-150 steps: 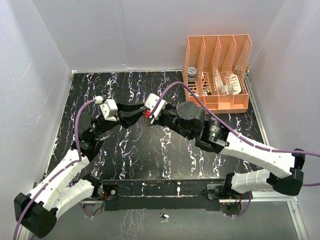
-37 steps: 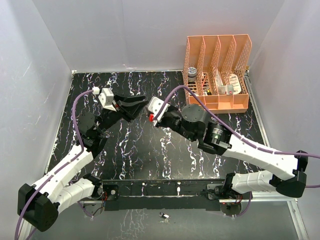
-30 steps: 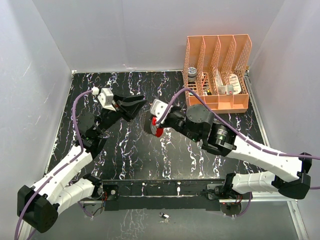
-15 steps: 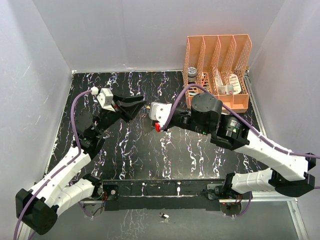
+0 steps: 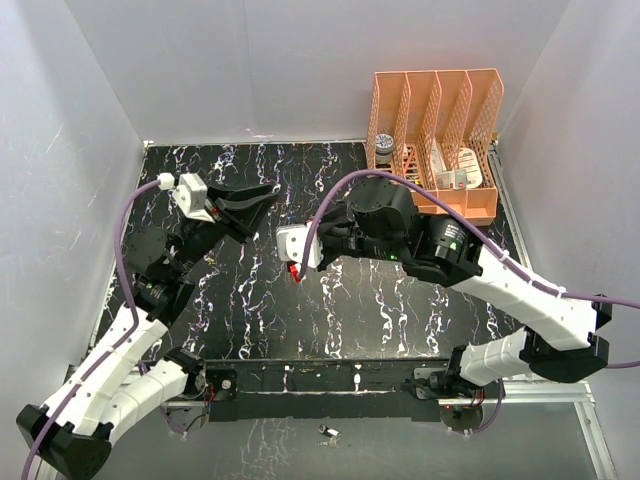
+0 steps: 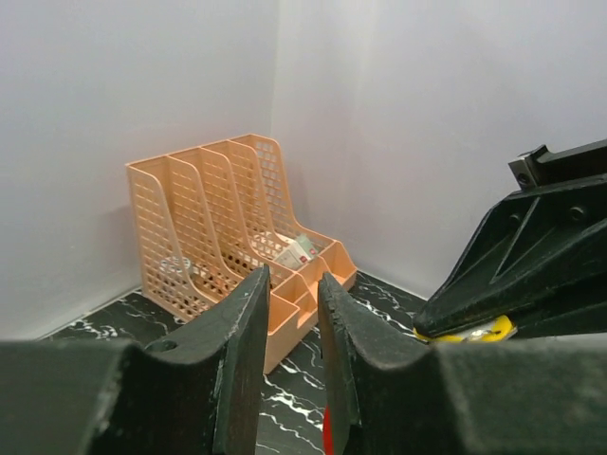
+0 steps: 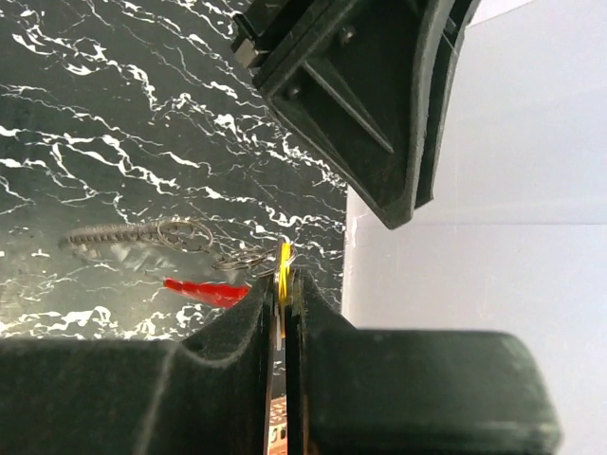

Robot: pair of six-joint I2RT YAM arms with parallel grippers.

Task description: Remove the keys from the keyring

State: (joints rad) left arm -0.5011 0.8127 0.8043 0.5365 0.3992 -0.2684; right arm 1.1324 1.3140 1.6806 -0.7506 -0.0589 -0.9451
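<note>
My left gripper [image 6: 291, 289] stands narrowly parted and empty. In the top view it is up and to the left of the right one, near but clear of it. My right gripper [image 7: 285, 289] is clamped on the yellow key [image 7: 285, 256]. From that key the keyring [image 7: 128, 235] trails sideways off the fingertips, ridged length crosswise, with the red key [image 7: 204, 289] just beside it. I judge the left arm free to take the ring.
</note>
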